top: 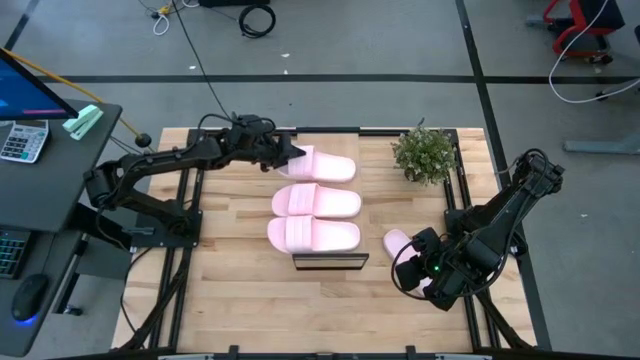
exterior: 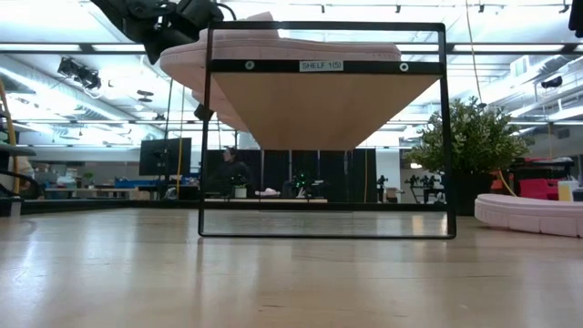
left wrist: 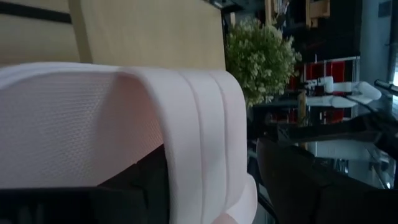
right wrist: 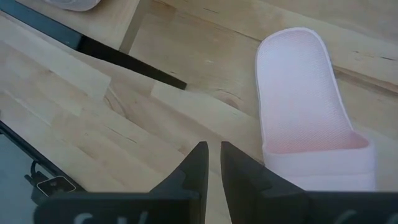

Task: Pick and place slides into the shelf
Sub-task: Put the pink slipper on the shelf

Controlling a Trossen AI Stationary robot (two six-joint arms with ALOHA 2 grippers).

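Observation:
Three pale pink slides lie side by side across the shelf (top: 330,262), soles on its pale panel: near (top: 313,235), middle (top: 316,201) and far (top: 325,166). My left gripper (top: 287,155) is part open at the far slide's table-left end. The fourth slide (top: 399,242) lies sole-down on the table right of the shelf. My right gripper (right wrist: 212,152) hovers just near and right of it, fingers almost together, touching nothing. The low view shows the shelf (exterior: 323,66) end-on and my left gripper (exterior: 173,23) at its top left. My left gripper has its fingers either side of the far slide's wide strap (left wrist: 205,124), at the slide's table-left end. One finger (left wrist: 140,183) is under the strap and the other finger (left wrist: 305,177) outside it. It comes level from the table's left. The slide lies over the shelf's far end; whether it rests there, I cannot tell.
A potted plant (top: 425,153) stands at the table's far right, behind the fourth slide. The shelf's thin black frame (exterior: 446,137) stands upright mid-table. Bare wood lies left of the shelf (top: 230,240). A desk with a calculator (top: 22,140) stands off the table's left edge.

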